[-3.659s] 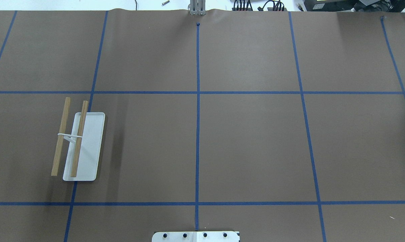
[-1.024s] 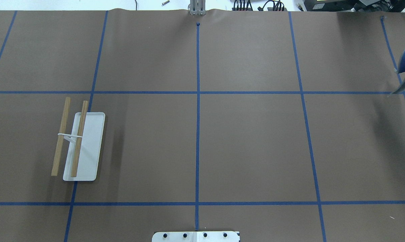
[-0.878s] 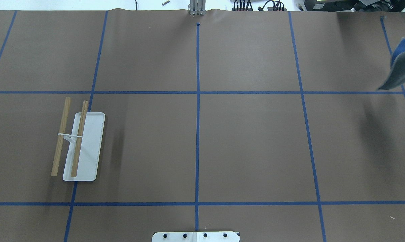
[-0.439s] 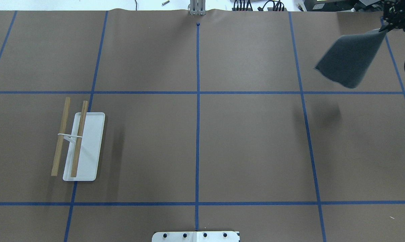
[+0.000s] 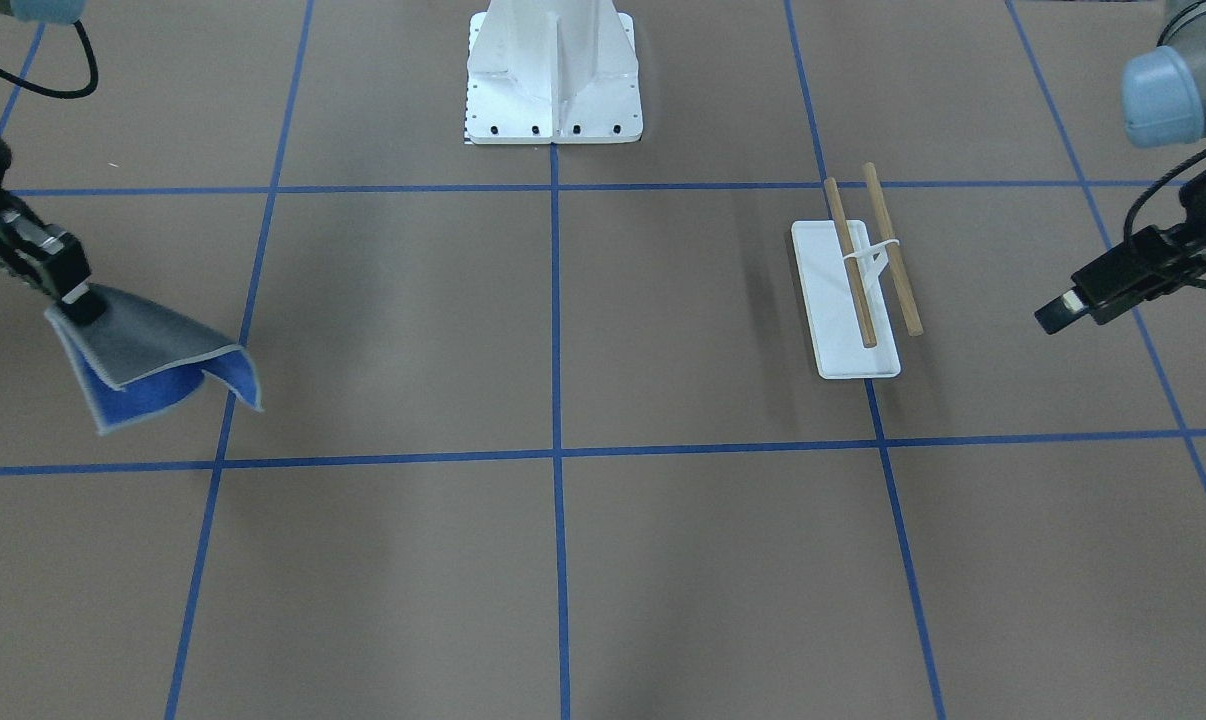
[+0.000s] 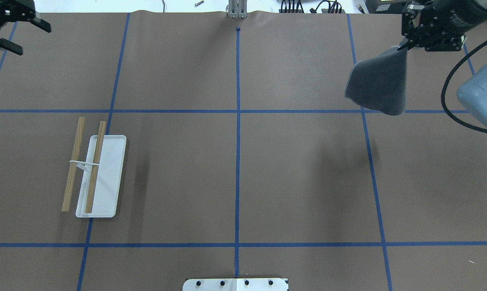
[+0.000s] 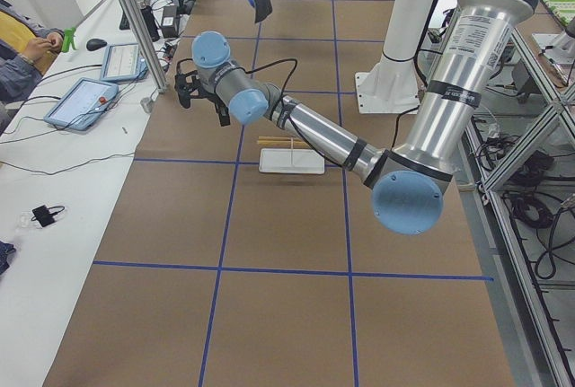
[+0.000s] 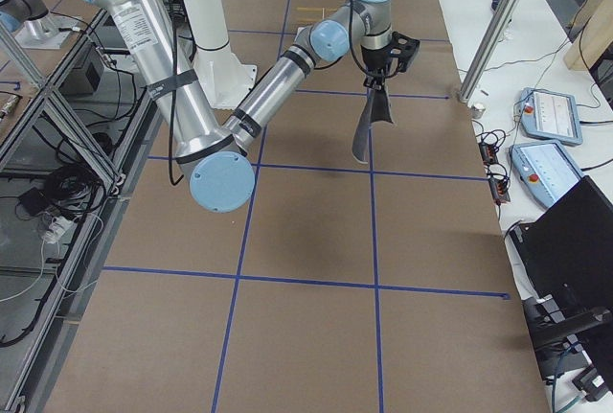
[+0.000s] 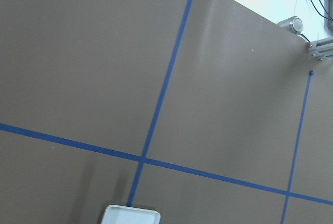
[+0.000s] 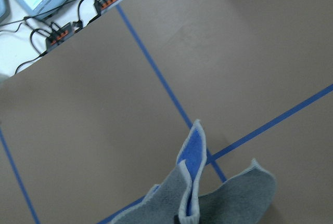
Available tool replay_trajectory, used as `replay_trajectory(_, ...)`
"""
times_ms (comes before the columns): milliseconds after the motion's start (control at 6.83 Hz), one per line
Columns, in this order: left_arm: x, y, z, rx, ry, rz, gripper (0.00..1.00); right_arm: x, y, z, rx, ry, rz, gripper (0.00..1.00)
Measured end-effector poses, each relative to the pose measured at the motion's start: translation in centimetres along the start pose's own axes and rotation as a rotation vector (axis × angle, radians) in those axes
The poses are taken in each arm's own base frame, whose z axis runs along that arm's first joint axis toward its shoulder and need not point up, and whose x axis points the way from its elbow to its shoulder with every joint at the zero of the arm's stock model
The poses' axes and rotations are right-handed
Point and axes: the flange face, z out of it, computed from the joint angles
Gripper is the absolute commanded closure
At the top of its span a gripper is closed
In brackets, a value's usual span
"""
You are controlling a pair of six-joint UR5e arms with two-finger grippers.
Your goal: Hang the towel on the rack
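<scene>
Right gripper (image 6: 403,45) is pinching one corner of the towel (image 6: 378,83), jaws closed on the cloth. Towel is hanging freely beneath it, grey face outward, blue face folded inside. Left gripper (image 6: 34,40) is hovering with fingers spread wide, gripping nothing. Rack (image 6: 106,178) is standing well apart from both grippers, nearer the left one.

- Right gripper (image 5: 81,298): at the view's left edge, jaws pinched on one corner of the towel (image 5: 153,352).
- Towel: hangs from that corner, grey face up, blue underside showing.
- Rack (image 5: 843,345): upright on the table (image 5: 563,560), well apart from the towel.
- Left gripper (image 5: 1055,315): right of the rack, holding nothing.
- White pedestal (image 5: 553,70): top centre.
</scene>
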Motion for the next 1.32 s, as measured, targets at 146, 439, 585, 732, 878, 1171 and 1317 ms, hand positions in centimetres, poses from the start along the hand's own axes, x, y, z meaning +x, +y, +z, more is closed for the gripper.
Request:
replay_trajectory(146,2.7,0.8,0.9,-0.01,0.019,-0.037,0.02,-2.9,2.8,0.0,-0.025,-0.034,-0.034,1.0)
replay_trajectory(439,9.0,3.8,4.3,-0.021,0.067,-0.267,0.01,-7.0,6.6,0.2,-0.051,-0.077,-0.093,1.0)
replay_trajectory(585,12.5,6.4,7.0,-0.016,0.111,-0.395,0.01,-8.7,8.3,0.4,-0.043,-0.099,-0.13,1.0)
replay_trajectory(732,15.6,9.4,9.6,-0.007,0.184,-0.539,0.01,-10.1,9.9,0.6,-0.019,-0.132,-0.171,1.0)
replay_trajectory(878,17.6,11.7,11.4,-0.012,0.253,-0.656,0.02,-11.1,11.3,0.9,-0.003,-0.161,-0.2,1.0)
replay_trajectory(1171,20.0,14.6,13.1,-0.039,0.341,-0.816,0.02,-12.6,13.9,1.9,0.044,-0.231,-0.241,1.0)
replay_trajectory(1317,20.4,15.2,13.8,-0.054,0.356,-0.856,0.02,-13.3,14.8,2.0,0.06,-0.261,-0.241,1.0)
